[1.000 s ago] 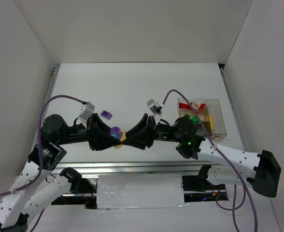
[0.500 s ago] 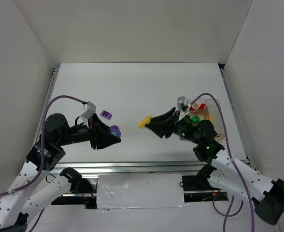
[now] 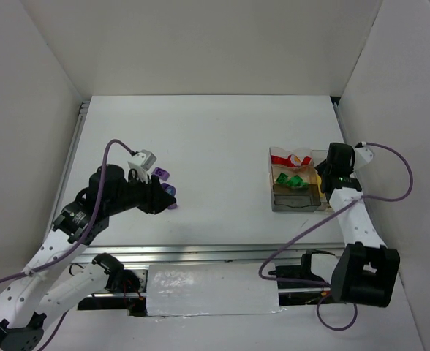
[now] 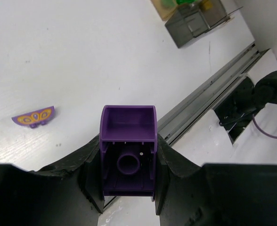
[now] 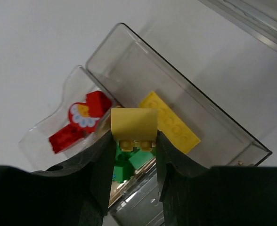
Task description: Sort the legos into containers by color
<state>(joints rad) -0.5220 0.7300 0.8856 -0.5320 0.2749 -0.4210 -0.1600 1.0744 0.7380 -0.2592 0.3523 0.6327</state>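
Note:
My left gripper [image 4: 128, 157] is shut on a purple brick [image 4: 128, 141] and holds it above the table; in the top view the left gripper [image 3: 165, 197] is left of centre. A flat purple piece with a gold pattern [image 4: 33, 116] lies on the table beside it, and a loose purple piece [image 3: 161, 174] shows from above. My right gripper [image 5: 134, 143] is shut on a yellow rounded brick [image 5: 134, 123] over the clear containers [image 5: 129, 40]. The bins hold a yellow plate [image 5: 171, 123], red bricks [image 5: 79, 122] and green bricks [image 5: 129, 162].
The containers [image 3: 325, 199] stand at the right of the table, near the right wall. A metal rail [image 3: 200, 252] runs along the near edge. White walls enclose the table on three sides.
The two grippers met at the table's centre a second ago. The right gripper has since carried the yellow brick right to the containers. The left gripper has drawn back left with the purple brick.

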